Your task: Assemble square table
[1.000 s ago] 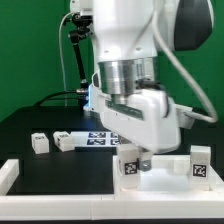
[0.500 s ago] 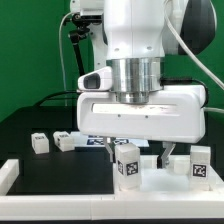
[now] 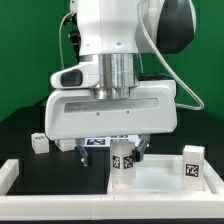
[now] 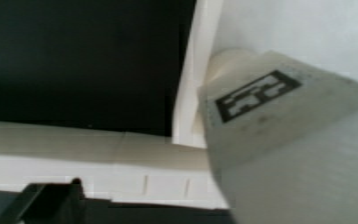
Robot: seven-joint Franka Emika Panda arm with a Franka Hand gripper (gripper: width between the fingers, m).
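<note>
Gripper (image 3: 112, 152) is open wide and holds nothing. First leg (image 3: 122, 162) stands between its fingers on the square table top (image 3: 160, 178). Second leg (image 3: 192, 163) stands at a corner. Third leg (image 3: 38, 143) lies apart on the black table (image 3: 22, 128), so more is left to do

Shows the hand (image 3: 112, 150) low over the black table (image 3: 20, 135), jaws spread wide. Between them, an upright tagged leg (image 3: 122, 159) on the square panel (image 3: 155, 178) by the table's near edge. On the panel's side toward the exterior view's right, a second leg (image 3: 192, 163); near the table's left edge, a third leg (image 3: 38, 143).
</note>
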